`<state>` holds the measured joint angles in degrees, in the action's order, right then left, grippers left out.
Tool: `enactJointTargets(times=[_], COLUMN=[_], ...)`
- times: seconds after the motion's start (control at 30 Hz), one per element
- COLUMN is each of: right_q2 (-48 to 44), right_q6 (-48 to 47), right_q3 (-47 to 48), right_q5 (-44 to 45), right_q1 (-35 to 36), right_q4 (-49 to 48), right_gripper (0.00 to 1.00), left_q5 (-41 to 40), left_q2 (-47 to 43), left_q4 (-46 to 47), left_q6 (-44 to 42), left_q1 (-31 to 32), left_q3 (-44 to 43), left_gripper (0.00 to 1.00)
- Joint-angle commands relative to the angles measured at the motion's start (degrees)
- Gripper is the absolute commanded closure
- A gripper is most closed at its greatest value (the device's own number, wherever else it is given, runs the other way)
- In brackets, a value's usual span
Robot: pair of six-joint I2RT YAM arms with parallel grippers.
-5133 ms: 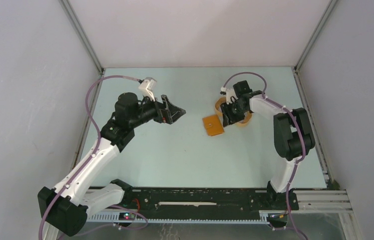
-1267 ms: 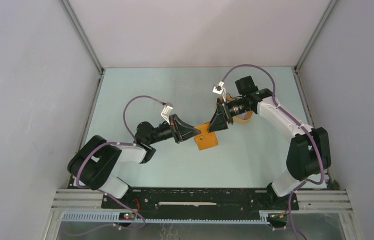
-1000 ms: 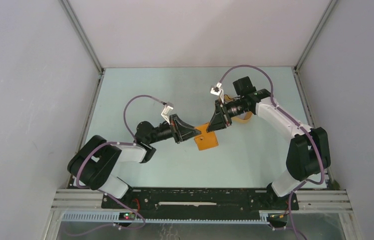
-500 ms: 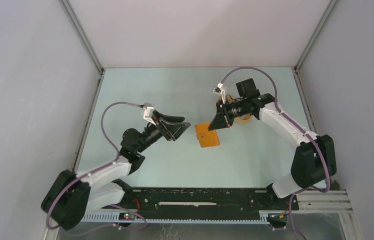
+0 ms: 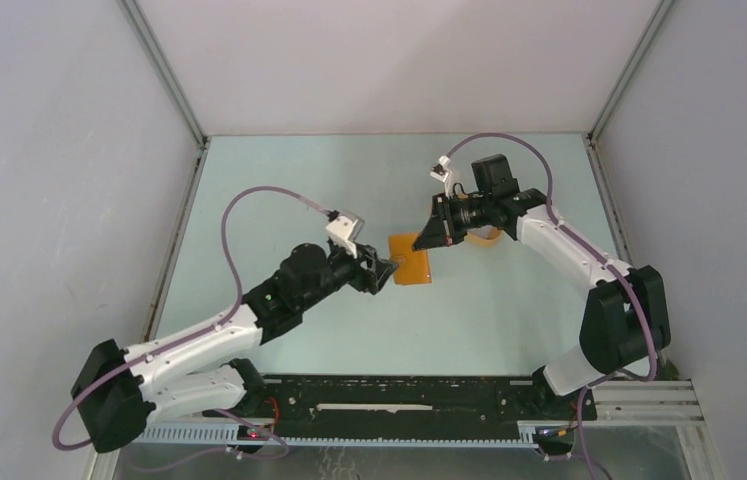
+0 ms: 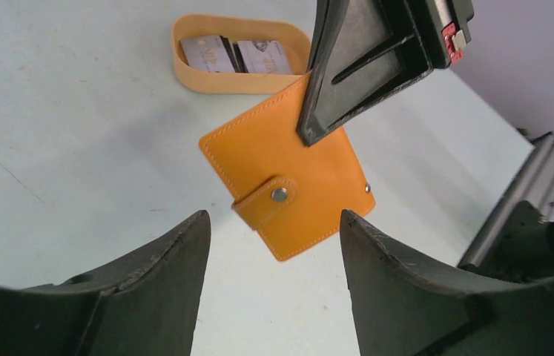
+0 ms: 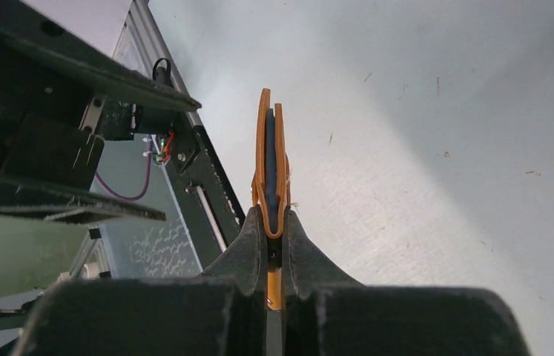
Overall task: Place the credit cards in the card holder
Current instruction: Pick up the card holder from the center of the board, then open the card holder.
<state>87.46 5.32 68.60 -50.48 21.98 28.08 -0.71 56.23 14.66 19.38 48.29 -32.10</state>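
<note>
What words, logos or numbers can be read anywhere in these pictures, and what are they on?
Nothing can be read for certain.
Credit cards in the orange tray: faint print on their faces, too blurred to read.
Card holder: no lettering, only stitching and a snap button.
Right tool: a small red part on its body, too small to show any text.
</note>
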Motion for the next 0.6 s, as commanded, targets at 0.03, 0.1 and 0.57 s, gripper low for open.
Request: enactJointTargets(times=[0.03, 0.1, 0.57], right_q2=[1.3, 1.5, 2.5], right_q6=[3.1, 3.2, 3.1], right_q3=[-0.2, -0.2, -0.2], right_q5=[-1.7, -2.0, -3.4], right_q1=[-0.5, -0.8, -1.4], right_q4=[-1.7, -1.6, -1.5], right_gripper=[1.00, 1.00, 1.00], left_q5=[-8.9, -8.1, -3.0], left_q2=[6.0, 8.0, 18.7], left_q4=[-10.2, -10.3, -14.3], left_q6=[-8.4, -9.5, -12.7], left_q1=[3.1, 3.3, 3.3], left_q3=[-9.7, -11.1, -20.5], left_gripper=[0.32, 0.32, 0.39])
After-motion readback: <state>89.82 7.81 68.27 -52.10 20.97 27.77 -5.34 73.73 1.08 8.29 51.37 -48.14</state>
